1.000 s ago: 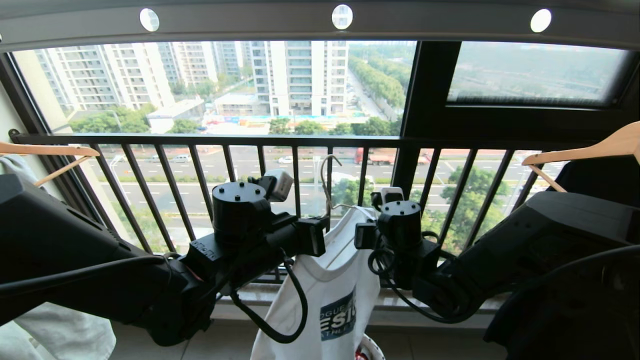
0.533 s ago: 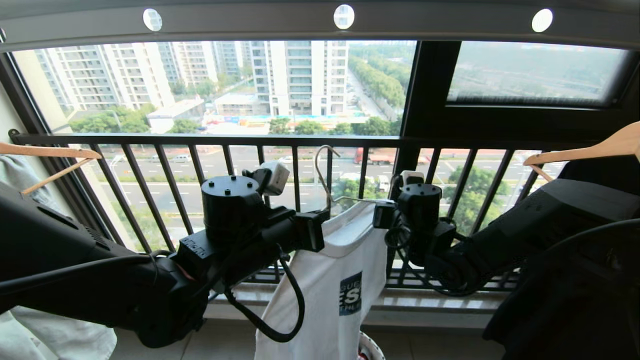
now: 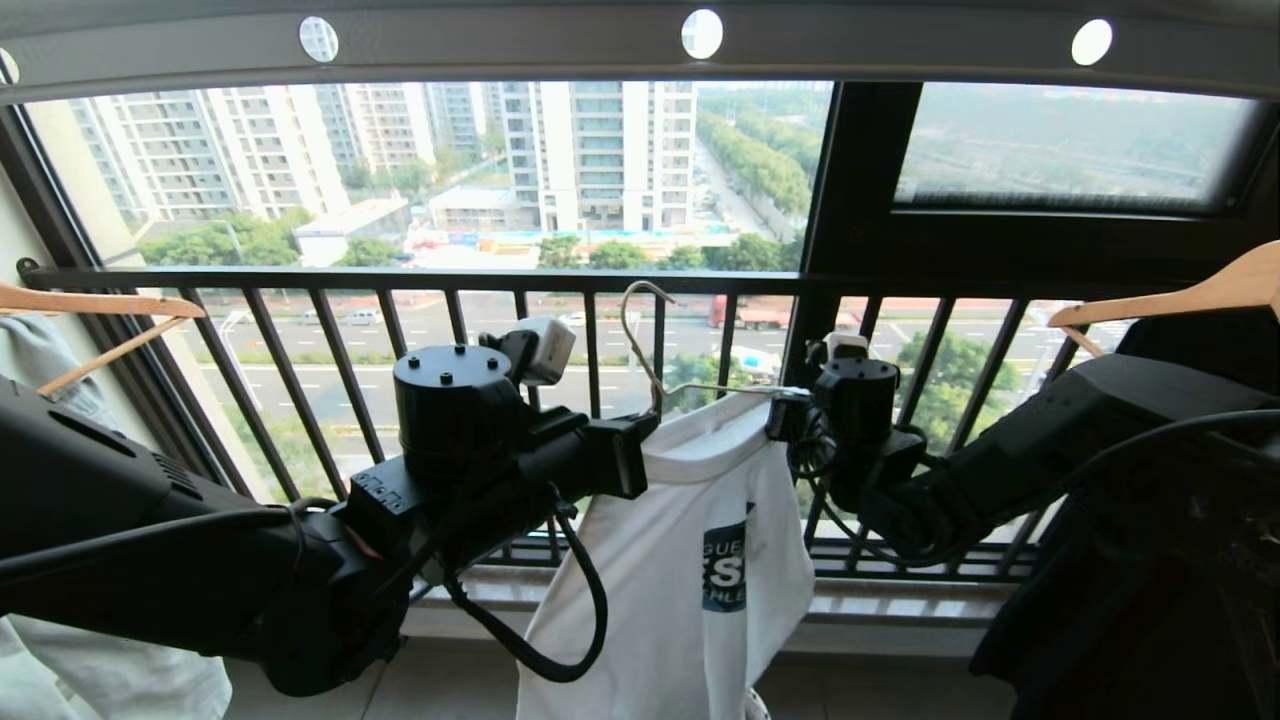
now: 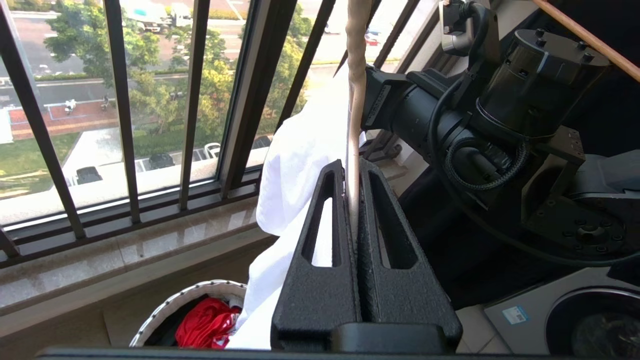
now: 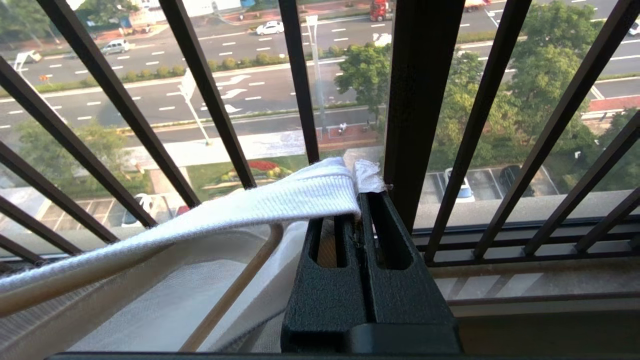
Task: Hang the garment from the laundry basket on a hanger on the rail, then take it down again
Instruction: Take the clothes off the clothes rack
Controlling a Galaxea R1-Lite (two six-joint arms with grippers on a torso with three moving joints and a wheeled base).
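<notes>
Left end effector [image 4: 351,200]: pressed together on the hanger [image 3: 648,360], pinching the cream wire high on one arm, at the left side of the shirt.
Right end effector [image 5: 361,200]: pressed together too, pinching the ribbed collar of the garment [image 3: 690,560] at its right side (in the right wrist view a small fold of white cloth sticks out past the fingertips [image 5: 372,200]).
Garment: the white T-shirt hangs in the air between the two arms, in front of the black window railing [image 3: 400,280]; its dark blue print faces the robot and the lower part drops out of the head view.
Hanger: its neck and hook stand up above the collar, well below the rail [image 3: 500,45] and not touching it; it seems to lie inside the collar, though the cloth hides most of it.
Laundry basket [image 4: 165,310]: on the floor under the shirt, with a red garment [image 4: 205,325] inside.
Wooden hangers [image 3: 1160,305]: one at each side of the head view.
</notes>
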